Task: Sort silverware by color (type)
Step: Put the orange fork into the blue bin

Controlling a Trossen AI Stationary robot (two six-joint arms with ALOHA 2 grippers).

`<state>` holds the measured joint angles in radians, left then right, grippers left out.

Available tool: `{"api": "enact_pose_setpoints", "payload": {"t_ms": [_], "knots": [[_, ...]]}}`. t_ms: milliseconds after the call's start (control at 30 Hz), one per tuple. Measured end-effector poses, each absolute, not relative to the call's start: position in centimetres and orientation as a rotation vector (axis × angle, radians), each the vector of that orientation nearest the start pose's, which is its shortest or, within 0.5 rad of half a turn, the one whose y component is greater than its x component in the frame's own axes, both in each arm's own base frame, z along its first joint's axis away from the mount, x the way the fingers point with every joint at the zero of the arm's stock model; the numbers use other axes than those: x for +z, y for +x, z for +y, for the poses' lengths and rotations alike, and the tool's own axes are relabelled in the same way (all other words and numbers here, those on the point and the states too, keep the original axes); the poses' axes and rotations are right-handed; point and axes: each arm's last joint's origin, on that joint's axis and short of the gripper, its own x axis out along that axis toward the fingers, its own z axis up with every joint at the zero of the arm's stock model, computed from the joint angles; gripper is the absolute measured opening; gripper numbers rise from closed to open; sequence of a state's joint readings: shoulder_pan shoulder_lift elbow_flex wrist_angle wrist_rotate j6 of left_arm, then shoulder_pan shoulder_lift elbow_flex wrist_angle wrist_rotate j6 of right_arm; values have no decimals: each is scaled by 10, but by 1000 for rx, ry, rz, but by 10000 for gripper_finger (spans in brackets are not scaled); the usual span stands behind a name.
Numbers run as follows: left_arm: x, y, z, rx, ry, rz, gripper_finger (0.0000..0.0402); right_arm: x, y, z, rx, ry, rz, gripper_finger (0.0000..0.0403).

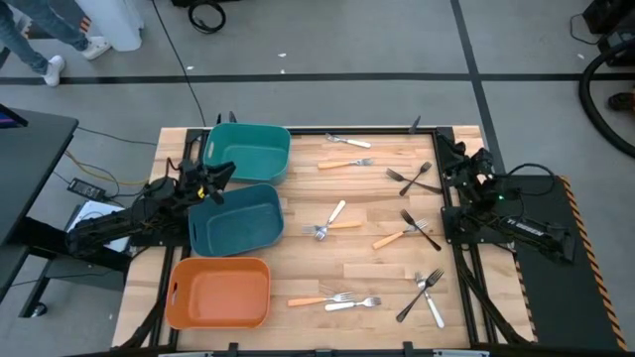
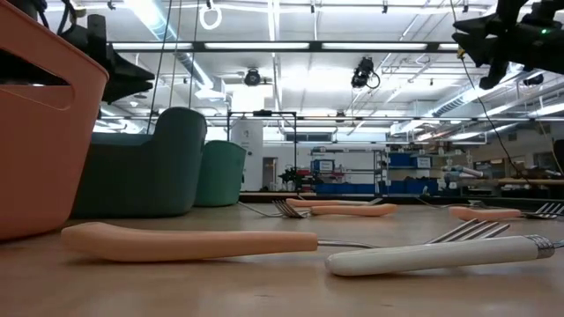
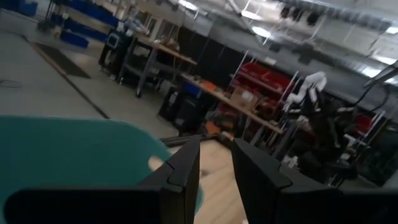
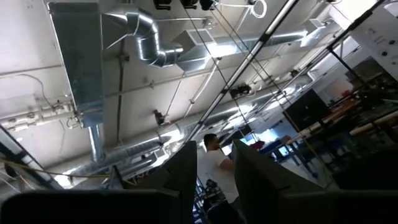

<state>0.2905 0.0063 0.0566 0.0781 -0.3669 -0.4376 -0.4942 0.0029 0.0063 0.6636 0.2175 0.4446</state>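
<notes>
Overhead and table-level views of a wooden worktop (image 1: 357, 248) carrying three bins along its left side: a teal bin (image 1: 248, 151) at the far end, a blue-green bin (image 1: 236, 220) in the middle and an orange bin (image 1: 218, 294) at the near end. No cutlery showed inside any of them.

The silverware lay scattered over the right half of the worktop. At the far edge lay an orange-handled fork (image 1: 343, 164), with a second fork (image 1: 347, 140) just beyond it. A pair of black forks (image 1: 415, 180) lay crossed near the right edge. At the centre a white-handled fork (image 1: 331, 218) crossed an orange-handled one. To the right of these, another orange-handled fork (image 1: 393, 238) lay under a black fork (image 1: 421, 230). Near the front edge, an orange-handled fork (image 1: 316, 299) lay beside a white-handled fork (image 1: 349, 304), and further right a dark and a white-handled fork (image 1: 429, 296) crossed.

The left gripper (image 1: 211, 183) hung over the gap between the teal and blue-green bins; its jaws stood slightly parted and held nothing. The right gripper (image 1: 464, 164) was raised at the worktop's right edge, tilted up toward the ceiling, its jaws likewise slightly parted and empty.
</notes>
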Motion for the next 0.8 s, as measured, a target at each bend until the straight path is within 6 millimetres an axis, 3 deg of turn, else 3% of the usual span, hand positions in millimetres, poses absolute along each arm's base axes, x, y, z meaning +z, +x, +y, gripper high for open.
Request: {"api": "enact_pose_setpoints", "payload": {"t_ms": [267,433,600,800], "knots": [[190,85,37,625,-466,-289,102,224,64,-42,-519,313,-810,109],[200,83,36,573,-619,-448,102,223,67,-43,-501,371,-804,109],[232,72,33,527,-592,-587,102,236,72,-44,-439,407,-761,109],[279,65,30,545,-437,-578,102,259,89,-49,-404,308,-628,109]]}}
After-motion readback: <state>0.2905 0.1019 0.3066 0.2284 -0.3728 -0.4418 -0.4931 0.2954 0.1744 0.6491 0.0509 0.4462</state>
